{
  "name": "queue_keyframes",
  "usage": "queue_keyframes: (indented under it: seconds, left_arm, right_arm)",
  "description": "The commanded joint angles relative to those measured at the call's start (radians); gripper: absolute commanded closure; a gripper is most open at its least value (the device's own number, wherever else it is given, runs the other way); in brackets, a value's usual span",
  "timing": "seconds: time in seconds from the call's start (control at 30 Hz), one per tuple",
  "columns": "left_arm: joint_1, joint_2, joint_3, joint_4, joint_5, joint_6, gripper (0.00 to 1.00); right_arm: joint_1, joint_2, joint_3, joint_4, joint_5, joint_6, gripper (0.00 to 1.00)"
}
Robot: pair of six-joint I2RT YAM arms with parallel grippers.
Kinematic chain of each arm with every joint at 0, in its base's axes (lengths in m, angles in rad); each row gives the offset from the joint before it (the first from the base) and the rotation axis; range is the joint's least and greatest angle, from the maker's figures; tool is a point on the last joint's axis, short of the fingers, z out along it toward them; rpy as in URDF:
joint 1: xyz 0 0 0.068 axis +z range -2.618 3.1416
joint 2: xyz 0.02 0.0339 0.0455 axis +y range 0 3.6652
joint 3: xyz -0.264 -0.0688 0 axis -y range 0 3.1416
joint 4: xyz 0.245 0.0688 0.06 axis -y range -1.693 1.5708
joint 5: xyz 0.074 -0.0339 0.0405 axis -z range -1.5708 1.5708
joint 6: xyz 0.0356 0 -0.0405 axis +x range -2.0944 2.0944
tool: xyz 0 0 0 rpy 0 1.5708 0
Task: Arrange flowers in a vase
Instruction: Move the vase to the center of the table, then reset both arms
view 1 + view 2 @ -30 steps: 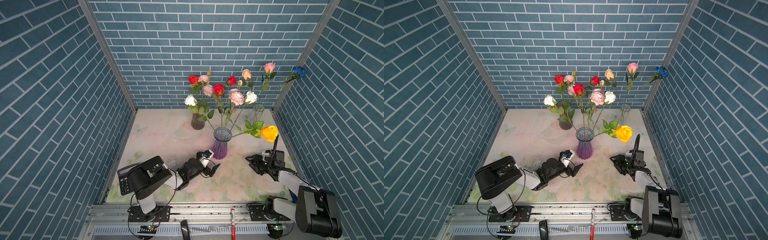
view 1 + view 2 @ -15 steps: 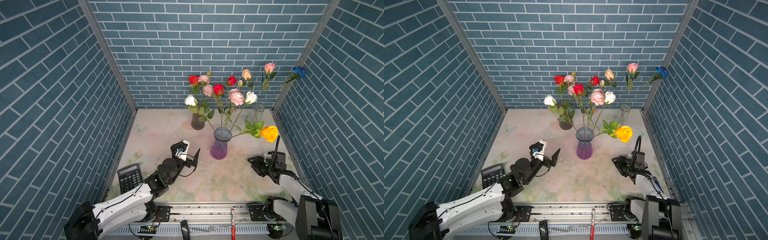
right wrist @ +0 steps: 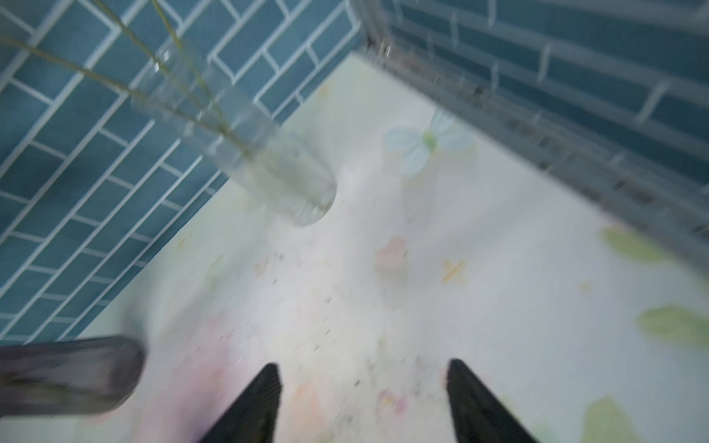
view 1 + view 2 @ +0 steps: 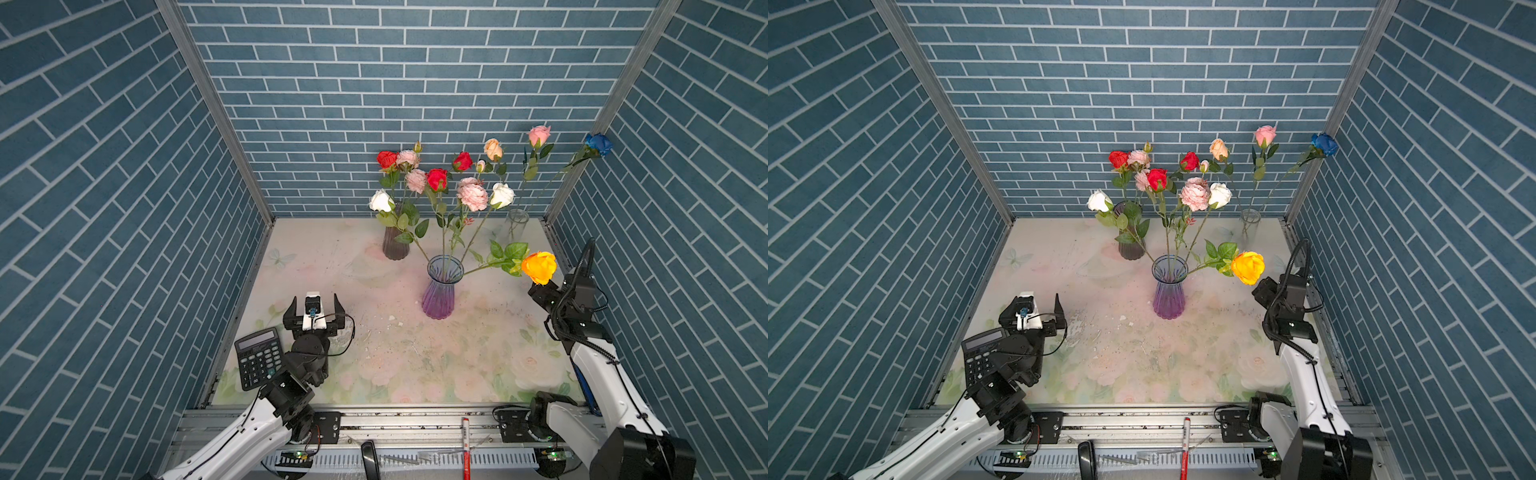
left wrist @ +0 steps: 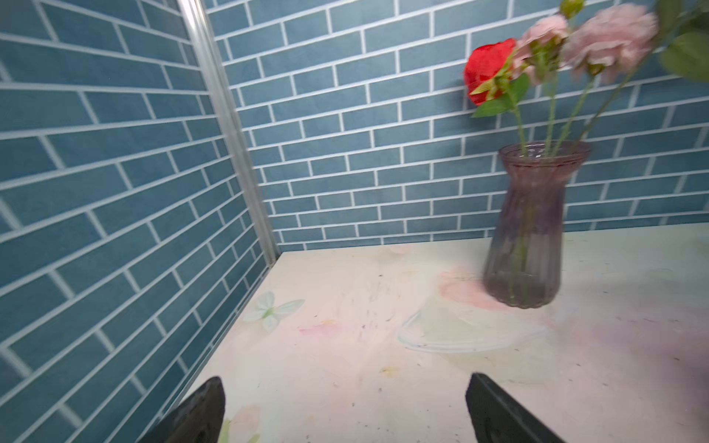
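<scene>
This is looking like a staged robot-lab booth: blue brick-print panels point(image 4: 374, 83) are standing ahead of and beside the jaws, a floral mat point(image 4: 415, 365) is lying beneath them, and an aluminium rail point(image 4: 415, 419) behind them is carrying both arms point(image 4: 232, 444).

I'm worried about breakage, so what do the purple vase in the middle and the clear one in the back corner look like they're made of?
Purple vase: probably glass, glossy and ribbed; it is translucent, fading from bluish rim to purple base, with stems visible inside. Clear vase: probably glass, possibly plastic; colourless, its stems showing through.
</scene>
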Motion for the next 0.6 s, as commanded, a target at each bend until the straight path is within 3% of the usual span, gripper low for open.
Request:
queue_keyframes:
  seconds: [0.0,0.1,0.2,0.33,0.47,0.57]
  left_arm:
    - [0.007,0.042,-0.006,0.003,-0.173,-0.024,0.0]
    - [0.007,0.065,-0.002,0.008,-0.158,-0.01,0.0]
    - [0.012,0.086,-0.004,0.039,-0.141,0.029,0.0]
    - [0.021,0.131,-0.042,0.13,-0.126,0.122,0.0]
    - [0.049,0.196,-0.138,0.361,-0.085,0.15,0.0]
    - [0.094,0.227,-0.151,0.389,-0.071,0.113,0.0]
  right_arm:
    - [-0.002,-0.093,-0.148,0.258,0.34,-0.152,0.01]
    - [-0.002,-0.137,-0.334,0.589,0.331,-0.222,0.01]
    - [-0.002,-0.071,-0.435,0.812,0.257,-0.307,0.01]
    - [-0.002,0.088,-0.405,0.842,0.008,-0.514,0.01]
    - [-0.002,0.314,-0.441,1.148,-0.135,-0.564,0.01]
    - [0.002,0.447,-0.399,1.22,-0.165,-0.526,0.01]
